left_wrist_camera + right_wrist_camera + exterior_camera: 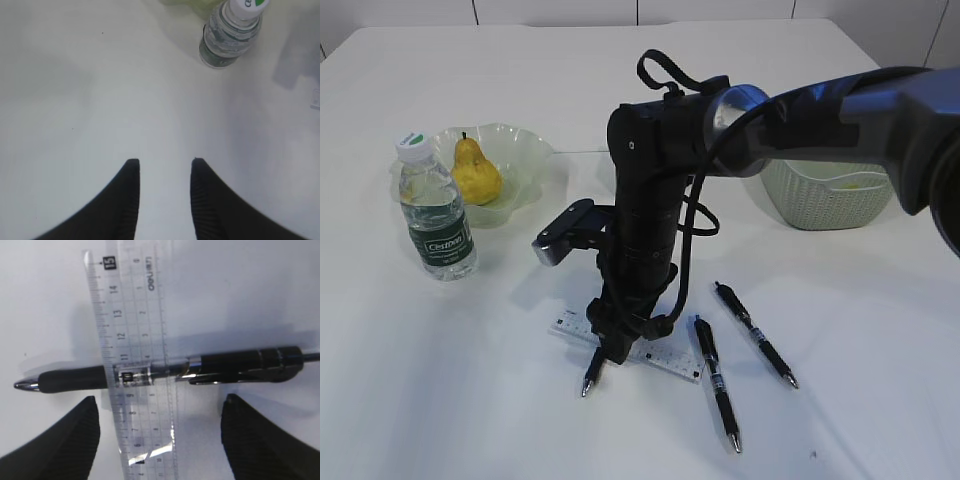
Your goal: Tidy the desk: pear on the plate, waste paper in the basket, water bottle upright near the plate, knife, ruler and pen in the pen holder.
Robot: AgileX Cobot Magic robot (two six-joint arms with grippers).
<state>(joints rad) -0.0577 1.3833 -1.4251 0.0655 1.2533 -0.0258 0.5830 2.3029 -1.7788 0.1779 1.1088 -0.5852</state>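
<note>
A: Where's the right gripper (159, 427)?

B: Low over the clear ruler (134, 365) and the black pen (165, 371) lying under it, crosswise — jaws spread wide to either side, gripping nothing.

A: And the left gripper (165, 175)?

B: In its wrist view it hangs above bare white bench (75, 100), jaws part-way open with nothing between them. The water bottle (231, 32) stands upright ahead of it.

A: What about the other items?

B: The pear (475, 172) sits on the pale green plate (535, 160), with the bottle just beside the plate on its left. Two more black pens (717, 382) (756, 334) lie on the bench right of the ruler, near each other but apart. The woven basket (820, 205) stands at the right, partly hidden behind the right arm — what's inside it I can't make out.
</note>
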